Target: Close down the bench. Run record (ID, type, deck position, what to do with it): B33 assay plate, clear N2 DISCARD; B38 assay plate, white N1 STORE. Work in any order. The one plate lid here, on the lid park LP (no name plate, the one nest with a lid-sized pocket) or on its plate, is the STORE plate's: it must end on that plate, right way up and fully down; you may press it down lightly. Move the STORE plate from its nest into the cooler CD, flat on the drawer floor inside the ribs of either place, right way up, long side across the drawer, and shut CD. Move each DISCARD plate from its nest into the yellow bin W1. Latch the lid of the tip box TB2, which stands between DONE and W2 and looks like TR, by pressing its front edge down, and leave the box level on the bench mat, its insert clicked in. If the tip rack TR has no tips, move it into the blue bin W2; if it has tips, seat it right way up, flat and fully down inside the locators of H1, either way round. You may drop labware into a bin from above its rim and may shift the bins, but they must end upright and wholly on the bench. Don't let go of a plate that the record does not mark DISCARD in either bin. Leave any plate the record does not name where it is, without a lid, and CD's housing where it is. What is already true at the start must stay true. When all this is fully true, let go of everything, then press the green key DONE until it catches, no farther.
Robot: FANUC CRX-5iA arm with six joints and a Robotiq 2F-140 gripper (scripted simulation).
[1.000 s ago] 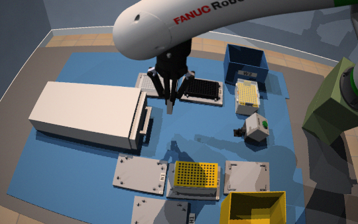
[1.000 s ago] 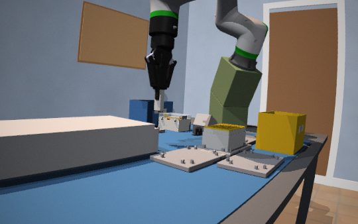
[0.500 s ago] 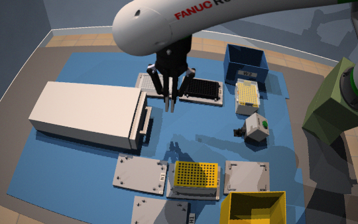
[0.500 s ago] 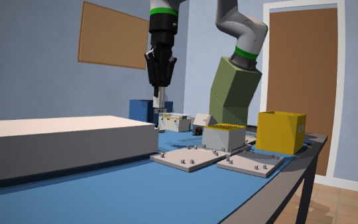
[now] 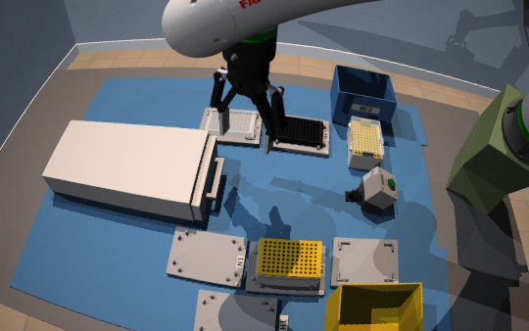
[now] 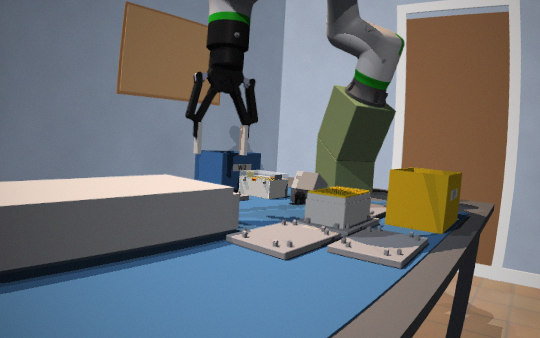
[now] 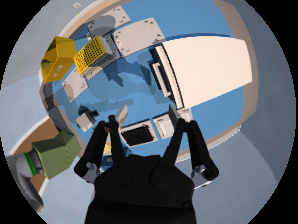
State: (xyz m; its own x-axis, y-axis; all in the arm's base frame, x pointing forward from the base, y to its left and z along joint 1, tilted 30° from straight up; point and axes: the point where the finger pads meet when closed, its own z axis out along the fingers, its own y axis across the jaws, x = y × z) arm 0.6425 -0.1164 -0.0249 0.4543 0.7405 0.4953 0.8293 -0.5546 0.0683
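Blue mat point(image 5: 122, 255) covers the bench, and blue walls stand behind it. At the 9 o'clock side of the top view lies the big pale cooler point(image 5: 127, 166), with its drawer front point(image 5: 208, 176) pushed in. High above the mat hangs the gripper point(image 5: 247, 128), up at 12 o'clock. Its fingers point(image 6: 243, 140) are spread wide apart and hold nothing. Below them sit two nests side by side: one has a clear plate point(image 5: 232, 122), and the one at its 3 o'clock side has a black plate point(image 5: 304, 131). The blue bin point(image 5: 363, 95) is at 1 o'clock, with a small tip box point(image 5: 364, 142) just in front of it. The grey box with the green key point(image 5: 391, 184) stands near that box. Down at 6 o'clock a tip rack point(image 5: 290, 257) with a yellow top sits between bare grey nests, and the nest marked N1 point(image 5: 208, 257) has no plate. The yellow bin point(image 5: 374, 308) is at 5 o'clock.
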